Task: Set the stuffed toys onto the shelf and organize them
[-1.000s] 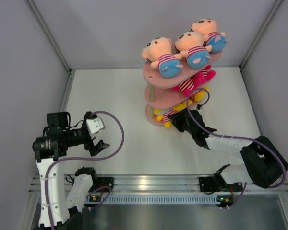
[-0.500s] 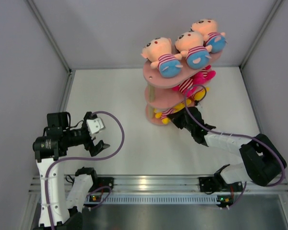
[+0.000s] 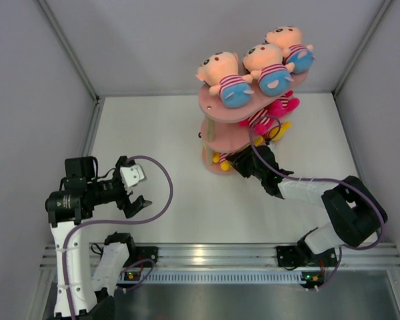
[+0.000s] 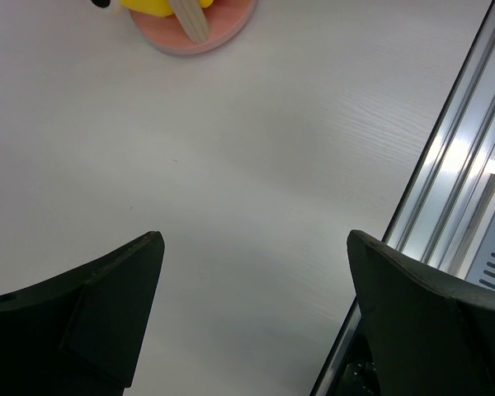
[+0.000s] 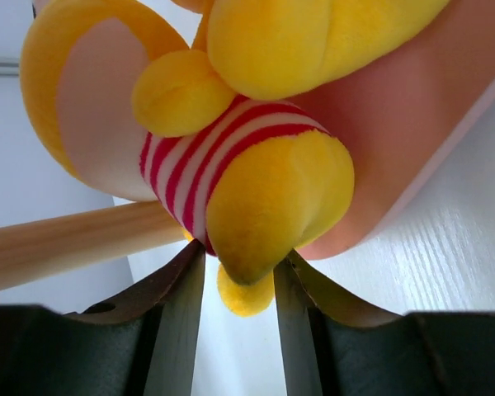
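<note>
Right gripper: pushed further under the shelf, at its bottom tier, than a second ago. Its jaws stand narrowly apart about the yellow toy's foot; I cannot tell if they pinch. Left gripper: wide open, empty, over the counter. Toys: soft, light, squashy; I judge the striped waist the best hold. Count: three peach-faced toys on top; lower tiers partly hidden.

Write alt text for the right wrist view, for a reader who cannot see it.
A yellow stuffed toy in a red-and-white striped shirt lies on a pink shelf board, one leg reaching down between the dark fingers of the right gripper. A wooden post crosses at left.
</note>
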You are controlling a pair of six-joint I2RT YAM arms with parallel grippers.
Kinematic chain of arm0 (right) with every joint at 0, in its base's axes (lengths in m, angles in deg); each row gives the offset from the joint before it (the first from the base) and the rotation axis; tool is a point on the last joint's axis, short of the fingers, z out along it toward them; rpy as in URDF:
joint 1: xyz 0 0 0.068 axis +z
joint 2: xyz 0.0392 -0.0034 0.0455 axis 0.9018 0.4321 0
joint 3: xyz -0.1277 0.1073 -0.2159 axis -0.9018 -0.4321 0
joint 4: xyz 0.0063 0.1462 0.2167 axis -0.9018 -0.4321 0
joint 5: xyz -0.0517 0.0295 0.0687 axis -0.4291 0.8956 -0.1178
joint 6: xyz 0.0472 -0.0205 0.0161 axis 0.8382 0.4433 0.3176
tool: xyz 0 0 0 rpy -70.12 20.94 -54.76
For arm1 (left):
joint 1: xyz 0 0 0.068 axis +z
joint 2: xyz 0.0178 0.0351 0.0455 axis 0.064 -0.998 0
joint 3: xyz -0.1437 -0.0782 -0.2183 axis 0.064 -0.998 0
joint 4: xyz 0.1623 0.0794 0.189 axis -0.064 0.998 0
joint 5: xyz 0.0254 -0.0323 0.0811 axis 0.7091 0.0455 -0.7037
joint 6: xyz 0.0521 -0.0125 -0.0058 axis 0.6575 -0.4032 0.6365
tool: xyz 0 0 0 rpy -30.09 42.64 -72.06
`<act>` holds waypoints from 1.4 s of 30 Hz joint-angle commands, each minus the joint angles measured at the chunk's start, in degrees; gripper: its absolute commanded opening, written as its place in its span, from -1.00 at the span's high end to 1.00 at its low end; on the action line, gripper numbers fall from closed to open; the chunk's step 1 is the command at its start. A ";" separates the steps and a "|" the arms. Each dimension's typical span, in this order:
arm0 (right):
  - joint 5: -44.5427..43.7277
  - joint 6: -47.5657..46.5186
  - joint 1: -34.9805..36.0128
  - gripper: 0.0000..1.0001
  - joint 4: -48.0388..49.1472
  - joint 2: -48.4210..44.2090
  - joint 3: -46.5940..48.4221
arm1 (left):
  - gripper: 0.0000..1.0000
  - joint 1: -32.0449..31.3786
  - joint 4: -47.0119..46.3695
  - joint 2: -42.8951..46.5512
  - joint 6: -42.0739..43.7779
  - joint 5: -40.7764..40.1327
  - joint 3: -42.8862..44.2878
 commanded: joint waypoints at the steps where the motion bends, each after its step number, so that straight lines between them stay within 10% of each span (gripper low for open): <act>1: 0.51 0.52 -0.75 0.22 4.82 -2.92 -2.42 | -0.97 0.02 6.84 0.88 0.83 0.30 -0.34; 22: -0.98 -19.23 -7.87 -0.69 -24.49 -33.05 -8.32 | -0.97 0.11 -1.39 2.81 -6.45 -5.06 -3.15; 32: -7.67 -43.15 -27.08 -0.99 -39.91 -42.22 -9.29 | -0.97 0.11 -20.92 7.03 -21.06 -18.16 -15.27; 42: -10.99 -42.30 -45.58 -0.99 -36.92 -42.04 -10.17 | -0.97 -0.06 -29.89 7.56 -23.53 -20.36 -25.21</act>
